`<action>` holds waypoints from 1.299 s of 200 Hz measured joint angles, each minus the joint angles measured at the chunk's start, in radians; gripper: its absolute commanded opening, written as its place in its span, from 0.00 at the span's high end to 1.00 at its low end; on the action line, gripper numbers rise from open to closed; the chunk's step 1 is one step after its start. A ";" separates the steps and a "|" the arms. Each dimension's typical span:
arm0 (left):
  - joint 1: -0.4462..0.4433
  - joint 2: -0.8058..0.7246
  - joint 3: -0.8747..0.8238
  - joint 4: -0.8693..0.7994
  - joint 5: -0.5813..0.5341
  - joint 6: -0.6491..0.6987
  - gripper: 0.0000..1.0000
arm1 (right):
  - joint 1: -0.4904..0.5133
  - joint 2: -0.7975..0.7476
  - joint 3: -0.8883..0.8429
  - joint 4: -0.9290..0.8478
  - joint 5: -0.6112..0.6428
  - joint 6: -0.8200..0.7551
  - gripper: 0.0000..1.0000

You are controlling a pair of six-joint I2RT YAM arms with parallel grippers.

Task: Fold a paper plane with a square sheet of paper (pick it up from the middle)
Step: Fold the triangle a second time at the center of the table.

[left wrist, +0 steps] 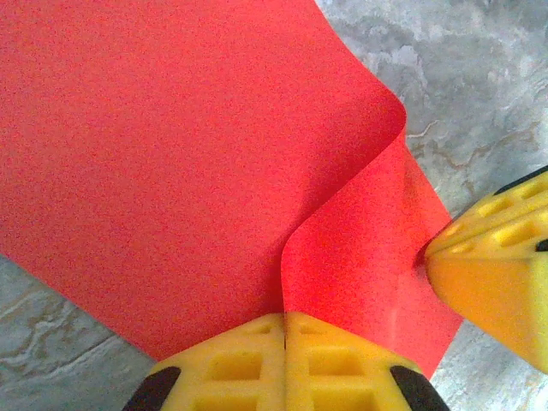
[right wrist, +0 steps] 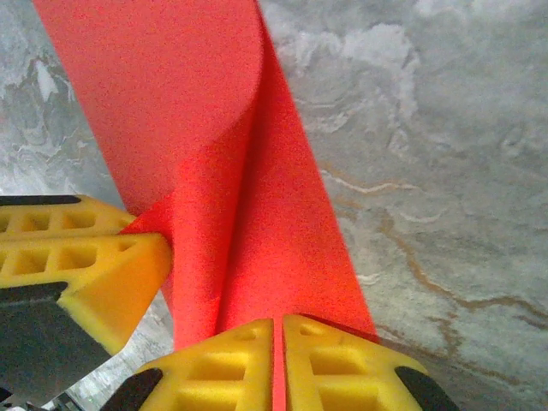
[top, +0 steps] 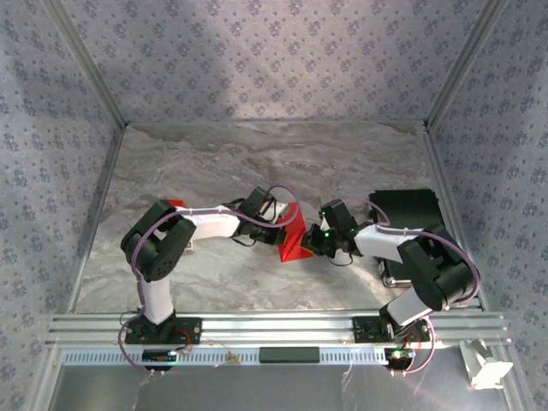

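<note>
The square sheet of paper [top: 295, 240] is bright red and sits between the two arms near the table's middle. It is bent over in a loose curl with a rounded fold [left wrist: 171, 171], not shaped as a paper plane. My left gripper [left wrist: 284, 321] is shut on one edge of the curl, its yellow fingers pressed together. From the other side my right gripper [right wrist: 278, 330] is slightly open at the sheet [right wrist: 197, 128], with a thin red strip between its pads. The two grippers [top: 278, 227] [top: 314, 242] stand close together, and each one's fingers [left wrist: 497, 274] [right wrist: 86, 257] show in the other's wrist view.
The marbled grey table [top: 257, 163] is walled by patterned panels. A small red piece [top: 175, 204] lies behind the left arm. A black box [top: 407, 210] stands at the right, behind the right arm. A white object [top: 488, 368] sits outside the frame rail at the bottom right.
</note>
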 measured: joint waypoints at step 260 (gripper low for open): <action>0.018 -0.021 -0.016 0.014 0.000 -0.022 1.00 | 0.016 0.039 0.021 -0.009 -0.007 -0.001 0.90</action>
